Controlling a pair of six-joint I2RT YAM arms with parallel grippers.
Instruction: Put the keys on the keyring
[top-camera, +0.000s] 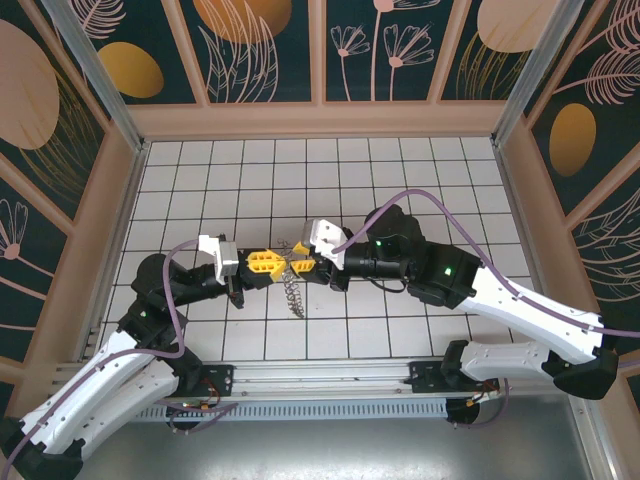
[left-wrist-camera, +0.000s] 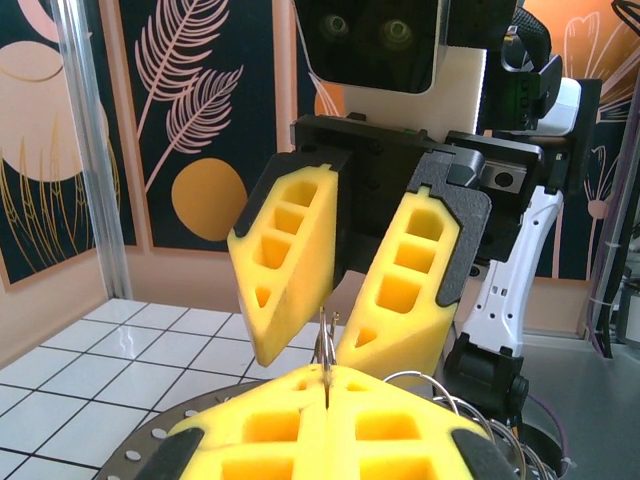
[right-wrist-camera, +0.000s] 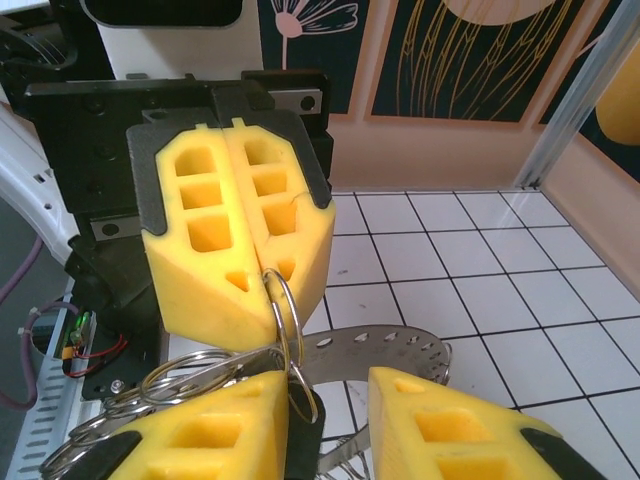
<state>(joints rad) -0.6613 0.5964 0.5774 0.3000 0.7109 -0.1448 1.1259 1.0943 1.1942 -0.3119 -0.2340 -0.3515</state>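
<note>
Yellow foam fingers (right-wrist-camera: 240, 400) of the right gripper (right-wrist-camera: 330, 405) sit nearest in its wrist view, jaws parted with a clear gap between them. One wire loop (right-wrist-camera: 298, 385) of the keyring (right-wrist-camera: 385, 345) stands in that gap, close against the inner face of the picture-left finger; can't tell if it touches. Nothing is clamped there.

Just behind, the keyring's flat perforated band curves across beneath both sets of tips. A bunch of its loose loops fans out to picture-left.

Next back, the left gripper (right-wrist-camera: 262, 285) faces it tip to tip, jaws pressed fully together with a wire loop pinched in the seam. The keyring hangs from that pinch.

From the top view, the grippers meet over mid-table and the keyring dangles under the meeting point.

Beyond them: white tiled floor (right-wrist-camera: 480, 250), then patterned wall panels (right-wrist-camera: 450, 60).
</note>
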